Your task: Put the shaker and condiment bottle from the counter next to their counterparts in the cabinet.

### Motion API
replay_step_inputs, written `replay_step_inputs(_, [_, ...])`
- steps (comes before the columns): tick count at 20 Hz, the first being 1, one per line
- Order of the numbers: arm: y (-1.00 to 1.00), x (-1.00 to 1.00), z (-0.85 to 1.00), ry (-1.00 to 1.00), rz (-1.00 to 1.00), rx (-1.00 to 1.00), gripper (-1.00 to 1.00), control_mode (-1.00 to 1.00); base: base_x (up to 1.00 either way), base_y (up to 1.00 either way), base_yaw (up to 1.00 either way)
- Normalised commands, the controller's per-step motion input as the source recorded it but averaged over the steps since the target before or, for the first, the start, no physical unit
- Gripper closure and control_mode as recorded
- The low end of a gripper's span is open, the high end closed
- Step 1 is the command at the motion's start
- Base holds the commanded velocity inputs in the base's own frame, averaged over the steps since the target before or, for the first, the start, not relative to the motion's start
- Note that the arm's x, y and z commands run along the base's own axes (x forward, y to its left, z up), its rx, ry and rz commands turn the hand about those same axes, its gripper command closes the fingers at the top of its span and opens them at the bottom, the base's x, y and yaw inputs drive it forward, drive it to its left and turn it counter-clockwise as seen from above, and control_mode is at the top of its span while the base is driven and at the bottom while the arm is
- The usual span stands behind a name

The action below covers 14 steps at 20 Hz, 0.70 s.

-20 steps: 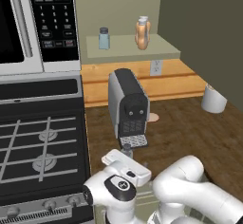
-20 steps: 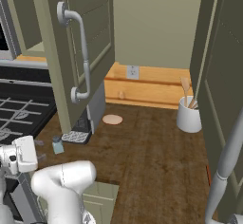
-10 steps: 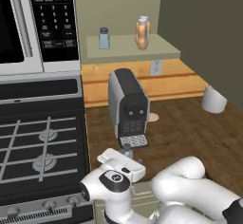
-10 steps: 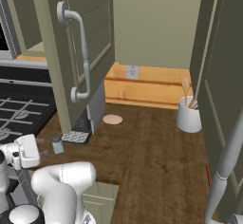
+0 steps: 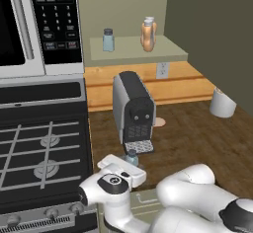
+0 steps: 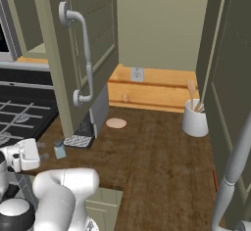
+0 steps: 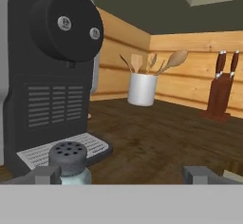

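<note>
The shaker [image 5: 132, 157] [image 6: 60, 149] stands upright on the counter [image 5: 197, 138], right in front of the coffee machine's drip tray. My gripper [image 7: 122, 175] is low and level with it, jaws open and holding nothing. In the hand view the shaker's dark cap [image 7: 69, 156] sits just ahead of the left fingertip [image 7: 45, 174]. On the cabinet [image 5: 128, 54] shelf stand the counterparts: a pale-blue shaker [image 5: 108, 39] and an orange-tan bottle [image 5: 147, 34]. The condiment bottle is out of view.
A black and grey coffee machine [image 5: 132, 113] [image 7: 52, 66] stands close behind the shaker. A white utensil holder [image 5: 222, 102] [image 6: 196, 118] and a knife block [image 7: 220, 95] stand farther right. A pink coaster [image 6: 116, 123] lies beside the machine. The stove [image 5: 39, 153], the microwave [image 5: 39, 24] and an open cabinet door [image 6: 81, 54] are around it.
The hand has edged slightly left and settled in front of the shaker. The shaker has not moved and the jaws have stayed open.
</note>
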Motion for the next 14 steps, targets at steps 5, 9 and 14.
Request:
replay_step_inputs(5, [0.00, 0.07, -0.12, 0.00, 0.00, 0.00, -1.00, -1.00, 0.00, 0.00, 0.00])
replay_step_inputs(9, [0.00, 0.08, -0.11, 0.00, 0.00, 0.00, -1.00, -1.00, 0.00, 0.00, 0.00])
replay_step_inputs(14, [0.00, 0.17, -0.04, 0.00, 0.00, 0.00, -1.00, -1.00, 0.00, 0.00, 0.00])
